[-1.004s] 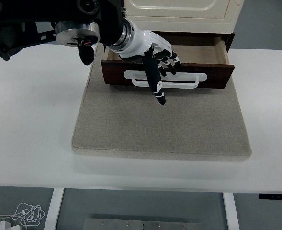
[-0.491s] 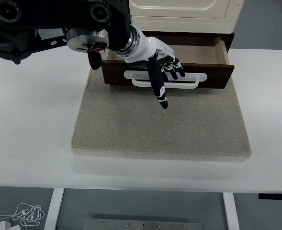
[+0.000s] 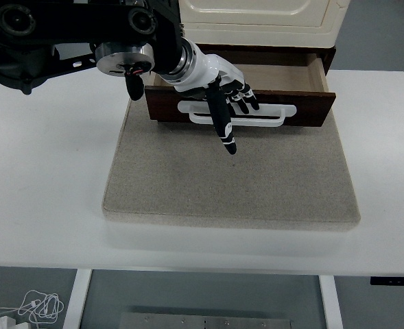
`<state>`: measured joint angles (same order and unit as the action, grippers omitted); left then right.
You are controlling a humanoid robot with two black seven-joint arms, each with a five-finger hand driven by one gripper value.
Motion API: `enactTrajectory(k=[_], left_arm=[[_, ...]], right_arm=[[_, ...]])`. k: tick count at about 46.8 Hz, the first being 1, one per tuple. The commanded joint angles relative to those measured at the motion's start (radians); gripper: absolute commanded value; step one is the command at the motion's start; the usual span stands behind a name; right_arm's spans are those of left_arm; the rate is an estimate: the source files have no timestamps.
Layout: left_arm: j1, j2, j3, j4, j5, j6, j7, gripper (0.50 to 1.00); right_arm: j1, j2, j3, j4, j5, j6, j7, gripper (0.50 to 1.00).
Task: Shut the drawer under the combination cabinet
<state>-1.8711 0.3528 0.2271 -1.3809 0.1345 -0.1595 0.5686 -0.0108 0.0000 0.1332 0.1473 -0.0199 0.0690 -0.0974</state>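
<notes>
The drawer (image 3: 304, 107) under the cream cabinet (image 3: 256, 17) stands pulled out over the mat. Its front is dark brown wood with a long white handle (image 3: 274, 114), and its pale inside (image 3: 284, 75) shows. My left hand (image 3: 223, 103), white-backed with black fingers, reaches in from the upper left and lies against the left half of the drawer front. The fingers are stretched out and hold nothing. One long finger (image 3: 223, 133) points down past the handle onto the mat, and the others (image 3: 244, 98) rest over the front's top edge.
A beige mat (image 3: 229, 178) lies under the cabinet and drawer on the white table (image 3: 44, 185). The left arm's black forearm (image 3: 71, 27) crosses the upper left. White cables (image 3: 30, 307) lie on the floor below the table.
My left hand has stayed in nearly the same place at the drawer front. The drawer front stays where it was.
</notes>
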Motion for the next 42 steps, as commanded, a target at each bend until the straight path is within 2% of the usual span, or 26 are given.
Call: enactTrajectory(k=[1, 8, 42], left_arm=[[0.004, -0.009, 0.001, 0.011, 0.0, -0.002, -0.001, 1.0], [0.016, -0.051, 0.003, 0.039, 0.0, -0.003, -0.001, 1.0], [0.021, -0.057, 0.02, 0.079, 0.004, -0.005, -0.003, 1.0]], right_arm=[[0.0, 0.0, 0.0, 0.0, 0.0, 0.0, 0.001, 0.928], [0.0, 0.0, 0.0, 0.0, 0.0, 0.0, 0.001, 0.928], [0.0, 0.0, 0.0, 0.0, 0.0, 0.0, -0.001, 0.928]])
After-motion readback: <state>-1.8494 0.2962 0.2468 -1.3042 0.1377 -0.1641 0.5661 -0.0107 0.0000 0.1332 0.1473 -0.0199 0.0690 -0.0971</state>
